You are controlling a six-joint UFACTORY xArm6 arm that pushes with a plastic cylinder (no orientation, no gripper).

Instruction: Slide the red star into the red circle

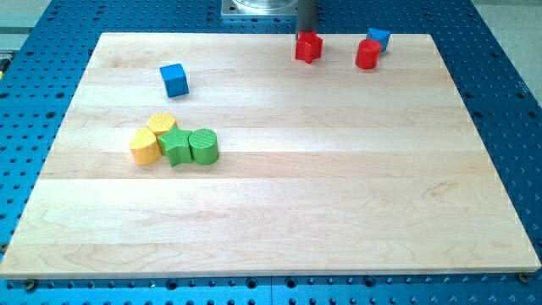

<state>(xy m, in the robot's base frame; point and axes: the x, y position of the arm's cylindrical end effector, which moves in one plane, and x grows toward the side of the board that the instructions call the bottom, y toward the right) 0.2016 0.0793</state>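
Red star (308, 47) and red circle (367, 55) both lie near the top edge of the wooden table (279, 212), right of centre in the view. We judge the task as started but not complete: a clear strip of bare wood separates the two red blocks, so no contact has been made.

Position of the rod: our tip (306, 32) stands at the top side of the red star, touching it or just beside it; the exact contact cannot be confirmed, because the star hides the rod's very end. The rig carries no fingers, only the straight dark rod, so nothing opens, closes or holds; the star rests free on the table.

Remaining work, as we assess it:
1. The red star must travel toward the view's right and slightly toward the view's bottom to reach the red circle.
2. From its present place above the star, our tip would drive the star downward in the view rather than across. A push face on the star's left side would suit the direction better.

Neighbouring items: a blue block (378, 39) sits touching or just beside the red circle at its upper right. A firm arrival of the star may shift both. A blue cube (174, 80) lies well apart at the view's left. Two yellow blocks (152, 138), a green star (176, 147) and a green cylinder (204, 146) are clustered at lower left, clear of the path.
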